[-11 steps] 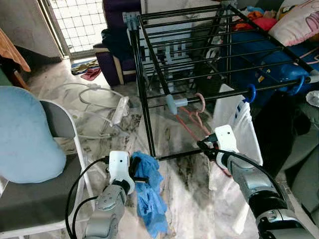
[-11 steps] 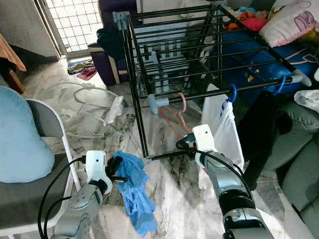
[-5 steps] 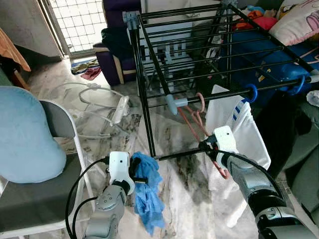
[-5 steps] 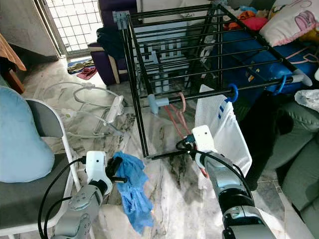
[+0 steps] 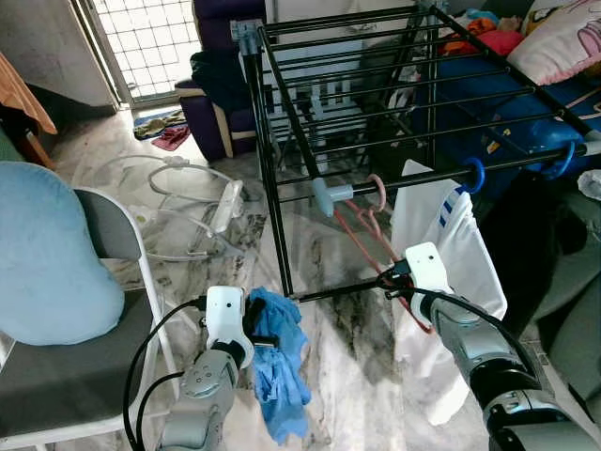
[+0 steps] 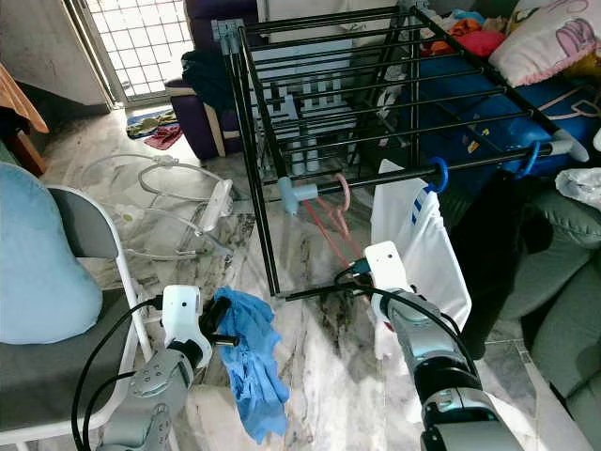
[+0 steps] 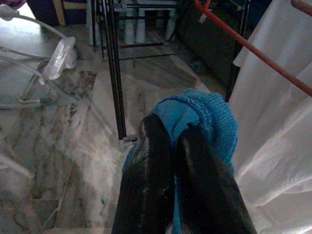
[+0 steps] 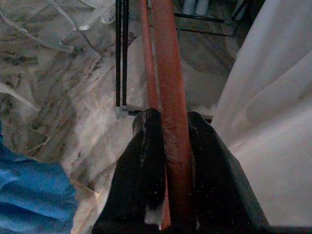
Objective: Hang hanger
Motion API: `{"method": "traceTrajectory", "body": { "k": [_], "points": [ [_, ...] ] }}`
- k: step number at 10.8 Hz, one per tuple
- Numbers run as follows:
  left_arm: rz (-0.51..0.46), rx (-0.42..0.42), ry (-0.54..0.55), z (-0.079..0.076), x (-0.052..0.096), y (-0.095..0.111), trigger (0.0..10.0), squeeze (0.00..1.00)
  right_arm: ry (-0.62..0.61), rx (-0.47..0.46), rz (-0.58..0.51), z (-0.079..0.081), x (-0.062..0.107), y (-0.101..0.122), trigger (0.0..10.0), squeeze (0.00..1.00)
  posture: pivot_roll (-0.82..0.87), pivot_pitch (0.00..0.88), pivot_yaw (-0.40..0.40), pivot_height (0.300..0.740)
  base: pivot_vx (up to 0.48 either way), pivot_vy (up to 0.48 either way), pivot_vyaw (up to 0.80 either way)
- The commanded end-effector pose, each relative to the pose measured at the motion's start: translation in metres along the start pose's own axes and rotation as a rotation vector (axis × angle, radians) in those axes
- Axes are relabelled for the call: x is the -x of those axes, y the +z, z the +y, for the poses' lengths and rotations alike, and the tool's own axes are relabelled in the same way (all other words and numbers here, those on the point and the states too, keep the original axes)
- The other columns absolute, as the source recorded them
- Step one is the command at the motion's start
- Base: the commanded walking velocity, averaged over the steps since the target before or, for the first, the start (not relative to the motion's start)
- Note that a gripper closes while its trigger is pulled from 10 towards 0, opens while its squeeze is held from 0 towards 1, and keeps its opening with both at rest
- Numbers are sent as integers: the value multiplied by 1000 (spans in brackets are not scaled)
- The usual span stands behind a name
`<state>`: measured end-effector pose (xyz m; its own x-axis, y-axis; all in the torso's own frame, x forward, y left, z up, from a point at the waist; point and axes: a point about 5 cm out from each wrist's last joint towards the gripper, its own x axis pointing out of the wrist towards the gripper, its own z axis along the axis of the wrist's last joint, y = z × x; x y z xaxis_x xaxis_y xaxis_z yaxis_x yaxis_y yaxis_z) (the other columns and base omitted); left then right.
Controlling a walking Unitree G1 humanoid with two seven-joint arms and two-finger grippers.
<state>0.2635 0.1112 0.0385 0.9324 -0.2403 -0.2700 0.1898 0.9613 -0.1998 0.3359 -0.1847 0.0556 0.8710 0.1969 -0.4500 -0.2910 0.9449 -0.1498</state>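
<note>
A lived-in room of a home; a black drying rack (image 5: 376, 85) stands on a marble floor (image 5: 338, 376), a white garment (image 5: 441, 254) hanging from it; beside it a folding chair (image 5: 84, 366), a sofa (image 5: 211, 122) strewn with clothes, a pillow (image 5: 563, 42), and a barred door (image 5: 150, 42).

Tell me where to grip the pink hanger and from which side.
Grip the pink hanger on its straight lower arm, from the near, open side of the rack, where the right gripper clamps it. The hook sits on the rail; the bare bar slopes toward the robot.
</note>
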Motion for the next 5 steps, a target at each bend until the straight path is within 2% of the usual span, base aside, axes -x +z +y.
{"method": "traceTrajectory", "body": {
  "k": [1,2,5],
  "points": [
    [-24,-17,-1,0,-1,7,10000,0,4,30,-26,0,-2,9,0,0,-80,0,71,740,0,0,0],
    [-24,-17,0,0,-1,8,10000,0,0,61,-29,0,-2,10,0,0,-77,0,69,740,0,0,0],
    [-22,-17,0,-1,-3,8,10000,0,-10,83,-34,-5,-2,12,0,0,-80,0,69,740,0,0,0]
  ]
}}
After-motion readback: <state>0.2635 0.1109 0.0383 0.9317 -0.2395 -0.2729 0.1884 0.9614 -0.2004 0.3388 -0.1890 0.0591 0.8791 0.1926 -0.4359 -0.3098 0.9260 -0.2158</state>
